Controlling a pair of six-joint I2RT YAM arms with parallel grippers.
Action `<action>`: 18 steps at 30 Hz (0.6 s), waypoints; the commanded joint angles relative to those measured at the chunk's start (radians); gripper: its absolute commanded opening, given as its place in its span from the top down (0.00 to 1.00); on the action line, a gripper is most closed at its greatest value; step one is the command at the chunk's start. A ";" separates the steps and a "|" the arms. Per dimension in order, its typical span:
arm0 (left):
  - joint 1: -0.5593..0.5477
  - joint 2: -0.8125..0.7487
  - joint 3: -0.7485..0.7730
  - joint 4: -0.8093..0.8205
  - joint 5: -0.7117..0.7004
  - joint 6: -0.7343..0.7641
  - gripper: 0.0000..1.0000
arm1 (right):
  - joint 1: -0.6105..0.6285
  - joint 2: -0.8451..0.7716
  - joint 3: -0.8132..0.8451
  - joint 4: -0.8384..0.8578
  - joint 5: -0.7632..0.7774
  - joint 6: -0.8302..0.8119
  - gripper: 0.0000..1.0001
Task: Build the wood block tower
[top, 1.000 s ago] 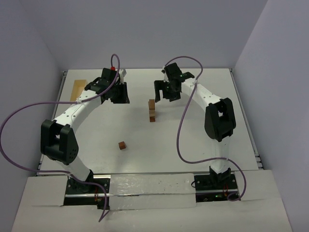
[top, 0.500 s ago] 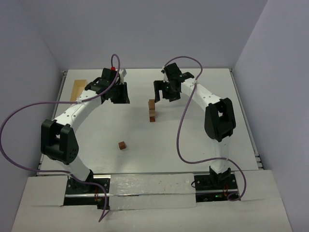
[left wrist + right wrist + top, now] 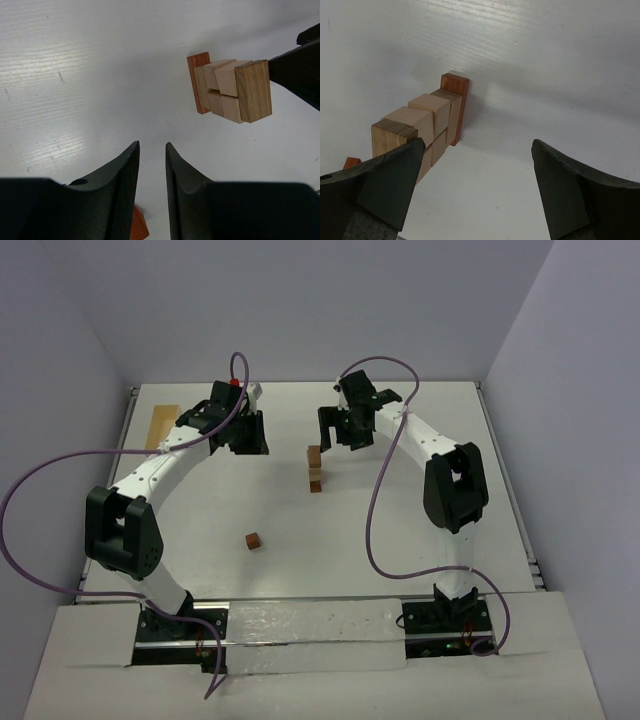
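The tower (image 3: 315,468) is a narrow stack of tan blocks on a reddish-brown base, standing mid-table. It also shows in the left wrist view (image 3: 230,90) and the right wrist view (image 3: 427,125). One loose reddish-brown block (image 3: 254,540) lies nearer the bases, and part of it shows behind the left fingers (image 3: 139,227). My left gripper (image 3: 248,440) (image 3: 152,145) is left of the tower, almost shut with a narrow gap, and empty. My right gripper (image 3: 340,435) (image 3: 477,145) is wide open and empty, just behind and right of the tower top. Its left finger (image 3: 395,190) is beside the top block.
A pale wooden box (image 3: 162,425) lies flat at the far left of the table. Walls enclose the table at the back and both sides. Purple cables loop from both arms.
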 commanded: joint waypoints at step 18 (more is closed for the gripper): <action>0.065 -0.219 -0.071 -0.193 0.369 0.538 0.77 | -0.145 -0.194 -0.127 -0.011 -0.026 -0.039 0.02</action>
